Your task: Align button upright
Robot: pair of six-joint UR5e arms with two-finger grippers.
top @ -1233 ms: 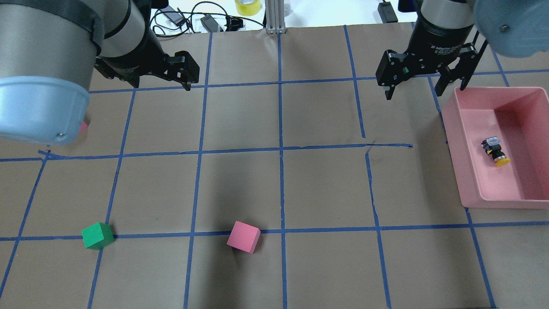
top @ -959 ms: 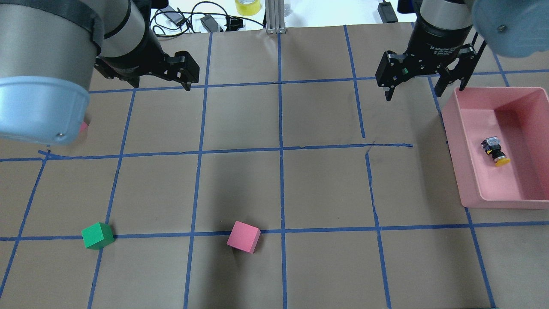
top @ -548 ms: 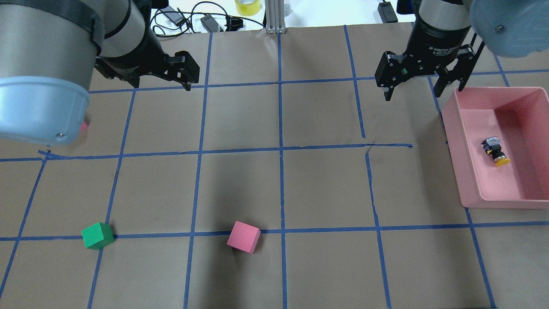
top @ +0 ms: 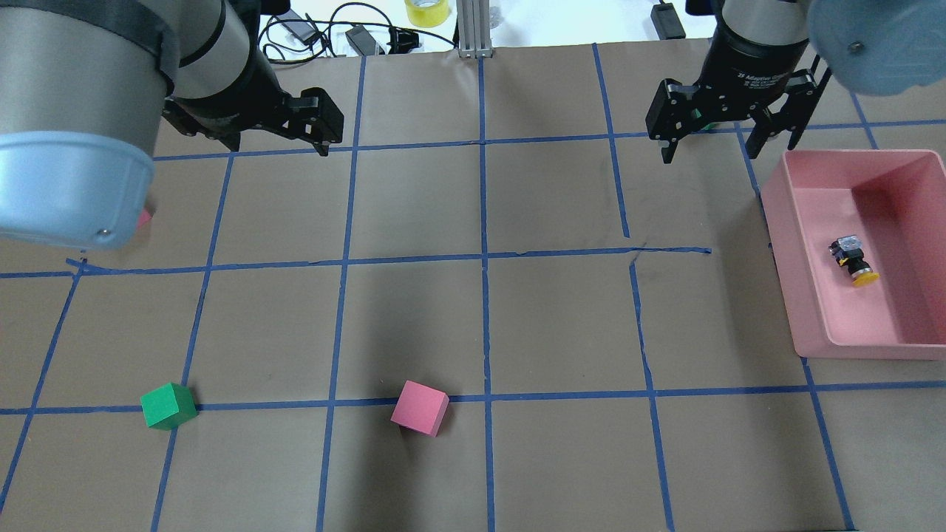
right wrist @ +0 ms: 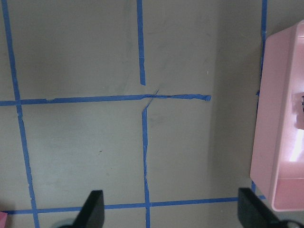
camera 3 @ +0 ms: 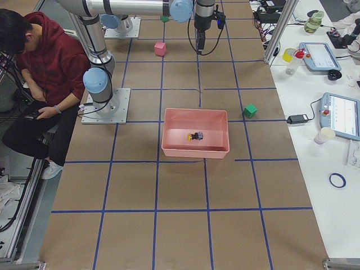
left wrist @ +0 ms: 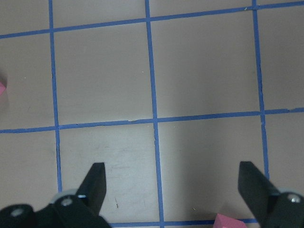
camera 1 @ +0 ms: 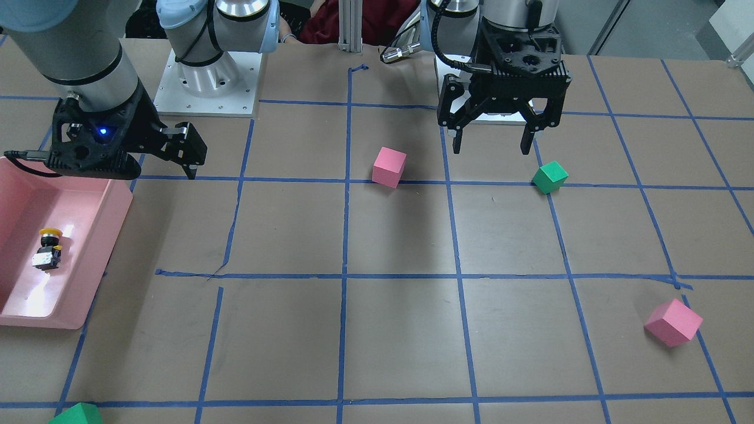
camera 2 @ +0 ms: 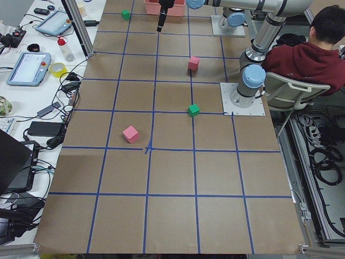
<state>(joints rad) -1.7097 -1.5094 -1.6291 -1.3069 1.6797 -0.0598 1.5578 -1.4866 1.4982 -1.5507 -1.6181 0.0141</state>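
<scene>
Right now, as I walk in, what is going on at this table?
Nothing is held at this moment. The button lies on its side inside the pink tray, so it is not yet upright. The right gripper hangs open above the table, just beside the tray. The left gripper hangs open too, far from the tray, near a pink cube and a green cube.

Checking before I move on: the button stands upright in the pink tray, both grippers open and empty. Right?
No. The overhead view shows the button lying on its side in the pink tray. The left gripper and right gripper are indeed open and empty.
</scene>
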